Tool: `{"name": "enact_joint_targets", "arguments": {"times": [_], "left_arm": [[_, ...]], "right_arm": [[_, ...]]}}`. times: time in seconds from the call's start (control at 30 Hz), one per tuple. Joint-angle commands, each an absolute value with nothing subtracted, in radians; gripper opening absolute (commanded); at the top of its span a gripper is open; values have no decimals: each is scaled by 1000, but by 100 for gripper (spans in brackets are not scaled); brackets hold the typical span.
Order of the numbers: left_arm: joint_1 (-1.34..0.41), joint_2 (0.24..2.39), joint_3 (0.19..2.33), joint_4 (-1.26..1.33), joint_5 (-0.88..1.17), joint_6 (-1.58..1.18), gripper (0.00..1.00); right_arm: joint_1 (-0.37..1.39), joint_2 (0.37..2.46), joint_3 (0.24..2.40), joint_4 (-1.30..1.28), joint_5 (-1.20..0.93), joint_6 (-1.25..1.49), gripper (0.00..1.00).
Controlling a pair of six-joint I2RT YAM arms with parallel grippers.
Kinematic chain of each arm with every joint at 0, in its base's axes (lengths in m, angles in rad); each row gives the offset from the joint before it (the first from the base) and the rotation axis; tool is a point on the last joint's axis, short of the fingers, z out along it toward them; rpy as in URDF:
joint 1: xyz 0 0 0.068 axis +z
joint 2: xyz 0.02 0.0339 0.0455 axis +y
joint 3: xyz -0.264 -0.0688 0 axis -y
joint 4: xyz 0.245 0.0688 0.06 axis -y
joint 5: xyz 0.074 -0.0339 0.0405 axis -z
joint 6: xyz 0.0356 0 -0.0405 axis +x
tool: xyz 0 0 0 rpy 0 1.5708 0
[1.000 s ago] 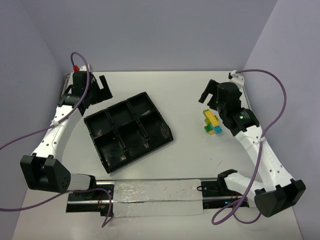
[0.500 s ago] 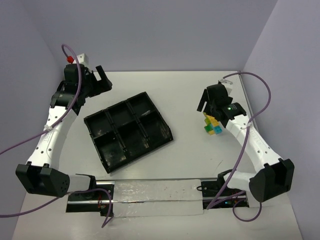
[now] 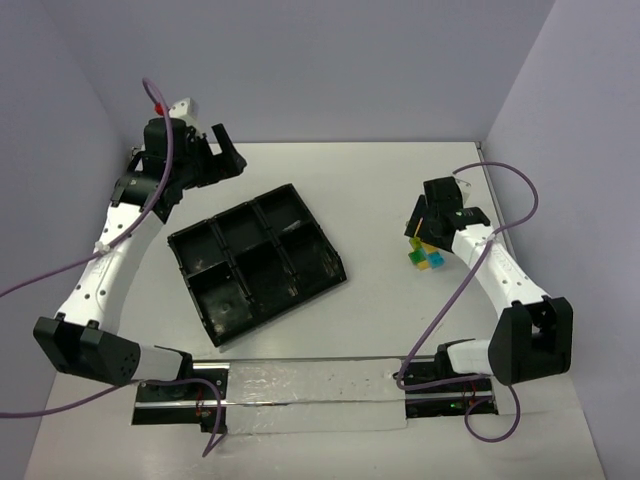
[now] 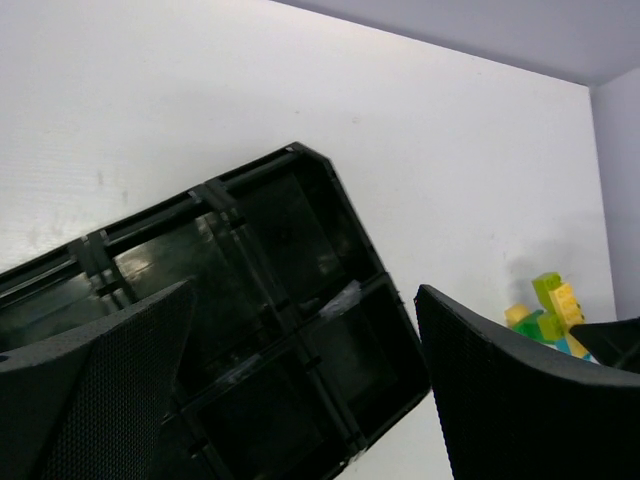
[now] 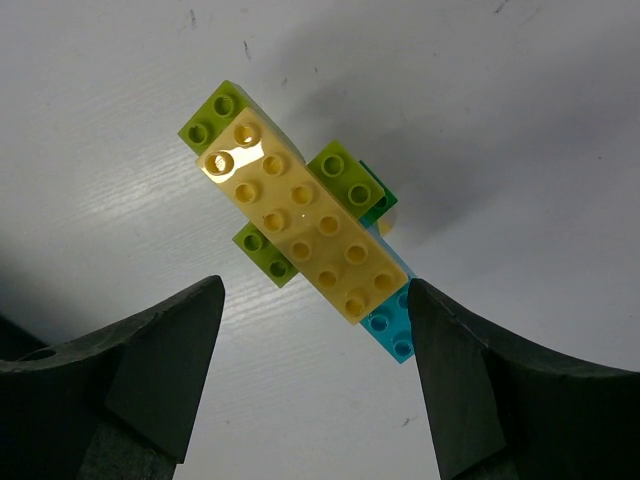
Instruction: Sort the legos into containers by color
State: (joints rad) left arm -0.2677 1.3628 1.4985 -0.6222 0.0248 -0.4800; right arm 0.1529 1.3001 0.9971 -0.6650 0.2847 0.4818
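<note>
The legos (image 3: 425, 250) lie stuck together in one small cluster on the table at the right. In the right wrist view a long yellow brick (image 5: 300, 225) lies across green bricks (image 5: 345, 180) and a light blue brick (image 5: 390, 322). My right gripper (image 3: 420, 222) is open and empty just above the cluster, and its fingertips (image 5: 315, 335) straddle the near end of it. The black six-compartment tray (image 3: 320, 231) lies at the table's centre left with its containers empty. My left gripper (image 3: 222, 160) is open and empty, raised behind the tray's far left corner.
The left wrist view shows the tray's rim (image 4: 200, 188) below the open gripper (image 4: 310, 400) and the lego cluster (image 4: 545, 310) far right. A clear strip (image 3: 300, 385) lies along the near edge between the arm bases. Purple walls enclose the table.
My right gripper has come down and nearer, from behind the lego cluster to right over it. My left gripper has swung a little right and back near the far left corner.
</note>
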Motion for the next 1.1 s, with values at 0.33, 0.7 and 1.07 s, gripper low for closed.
{"name": "enact_joint_targets", "arguments": {"times": [0.33, 0.7, 1.07], "left_arm": [[-449, 1532, 1693, -690, -26, -467, 99], [-466, 1549, 1690, -705, -42, -462, 99], [-478, 1572, 1702, -703, -33, -466, 99]], "right_arm": [[138, 1399, 1038, -609, 299, 415, 100], [138, 1493, 1069, -581, 246, 411, 92], [146, 1422, 1023, -534, 128, 471, 70]]}}
